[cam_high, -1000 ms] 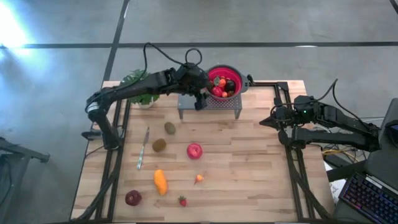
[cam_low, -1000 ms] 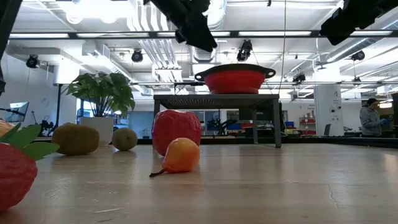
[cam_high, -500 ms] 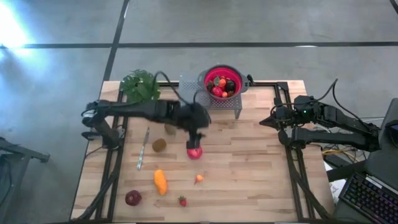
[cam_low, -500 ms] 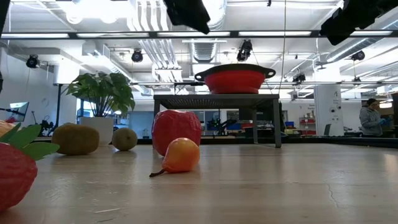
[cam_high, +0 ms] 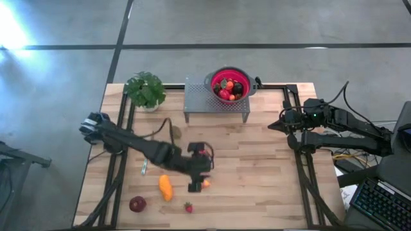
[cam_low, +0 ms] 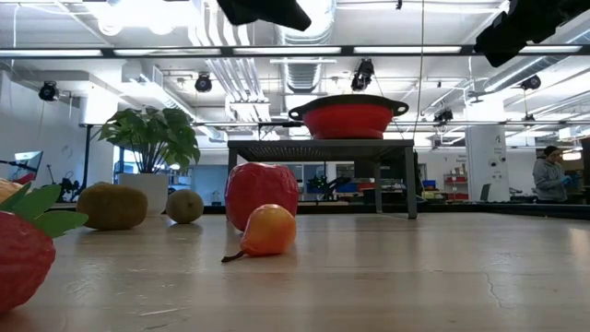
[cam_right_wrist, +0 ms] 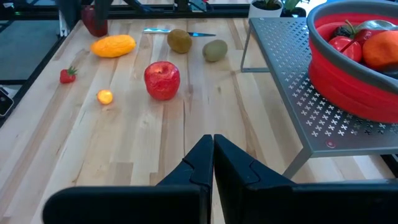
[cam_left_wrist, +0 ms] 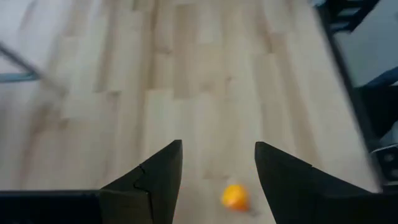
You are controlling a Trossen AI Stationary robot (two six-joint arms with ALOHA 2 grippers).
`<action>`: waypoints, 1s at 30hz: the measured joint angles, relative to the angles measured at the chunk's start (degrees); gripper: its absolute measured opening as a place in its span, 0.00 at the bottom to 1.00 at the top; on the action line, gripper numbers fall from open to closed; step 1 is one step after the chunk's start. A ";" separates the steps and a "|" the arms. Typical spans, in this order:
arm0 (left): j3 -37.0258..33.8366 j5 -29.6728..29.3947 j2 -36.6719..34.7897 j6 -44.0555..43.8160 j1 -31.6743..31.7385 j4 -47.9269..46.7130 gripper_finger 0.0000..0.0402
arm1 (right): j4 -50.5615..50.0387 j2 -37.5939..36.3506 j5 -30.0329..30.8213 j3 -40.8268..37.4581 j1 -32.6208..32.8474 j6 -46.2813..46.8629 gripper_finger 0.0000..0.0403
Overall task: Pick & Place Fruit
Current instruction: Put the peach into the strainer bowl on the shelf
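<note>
Toy fruit lies on the wooden table: a red apple [cam_right_wrist: 162, 79], two brown kiwis [cam_right_wrist: 179, 40] [cam_right_wrist: 214, 50], a long orange piece [cam_high: 166, 187], a dark-red round one [cam_high: 137, 204], a strawberry [cam_high: 188, 207] and a small orange bit [cam_high: 205, 184]. My left gripper [cam_high: 195, 183] hangs open above the table just beside the orange bit [cam_left_wrist: 234, 196], which shows between its fingers in the left wrist view; it holds nothing. In the high view the left arm covers the apple and one kiwi. My right gripper [cam_right_wrist: 212, 140] waits shut at the table's right edge.
A red colander [cam_high: 231, 85] with several fruits stands on a grey perforated stand [cam_high: 200, 102] at the far edge. A potted plant [cam_high: 145, 90] is at the far left. A knife [cam_high: 144, 168] lies at the left. A person [cam_low: 553, 175] stands far off in the room.
My left gripper has swung from beside the colander at the far edge toward the near edge, passing over the apple and sinking, and now hangs by the small orange bit. It stays open and empty. No fruit has moved.
</note>
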 joint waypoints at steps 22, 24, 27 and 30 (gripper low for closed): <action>-17.00 -3.63 6.73 -3.50 -3.72 24.29 0.51 | 0.01 0.00 0.00 0.00 0.00 0.10 0.02; -17.02 -3.63 7.60 -4.89 -3.90 24.27 0.51 | 0.00 0.00 -0.01 0.00 -0.01 0.02 0.02; -17.05 -3.38 9.10 -5.30 -3.96 24.34 0.51 | 0.02 0.00 -0.01 0.00 -0.02 0.12 0.02; -17.06 -2.58 10.22 -6.06 -4.11 24.60 0.51 | 0.01 -0.01 0.00 0.00 -0.02 0.06 0.02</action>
